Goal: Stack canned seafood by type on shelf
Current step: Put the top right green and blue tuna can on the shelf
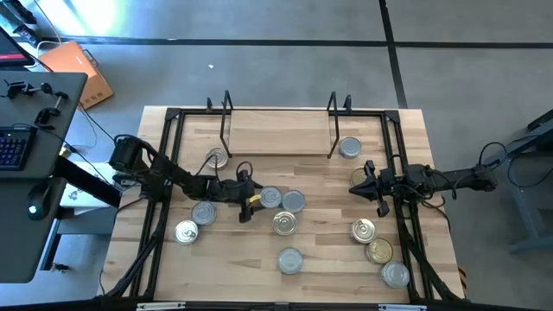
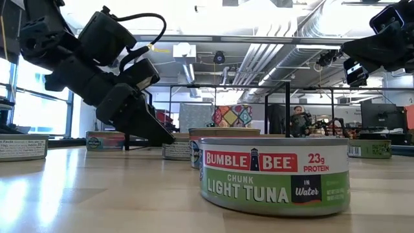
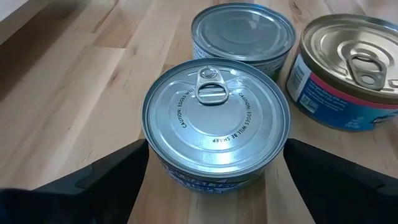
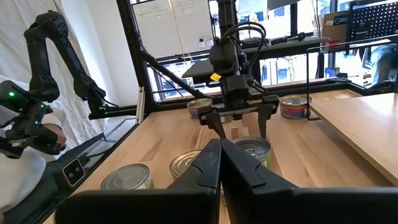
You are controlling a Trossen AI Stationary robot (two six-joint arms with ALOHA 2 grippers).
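Observation:
A silver tin with a ring pull [image 3: 216, 121] stands on the wooden tabletop left of centre [image 1: 270, 198]. My left gripper [image 3: 216, 163] is open, slanting down from the table's left, one finger on each side of the tin [image 4: 239, 127]. Two more tins [image 3: 244, 31] [image 3: 351, 68] stand just beyond it. The shelf [image 1: 281, 130], a light board between black uprights, stands at the far edge with one tin [image 1: 349, 149] at its right end. My right gripper [image 4: 221, 168] is shut and waits level above the table's right side [image 1: 356, 185]. My left gripper has its fingers [image 3: 106, 177] beside the tin's round wall [image 3: 155, 165], low on two opposite sides. They slant down from the table's left. I cannot tell whether they touch the wall. The tin stands upright on the table.
Several other tins are scattered over the table: two near the left arm [image 1: 204, 212], one by the shelf's left upright [image 1: 216, 159], one near the front [image 1: 289, 259], four at the right [image 1: 378, 250]. A desk with a keyboard [image 1: 13, 147] stands beyond the left edge.

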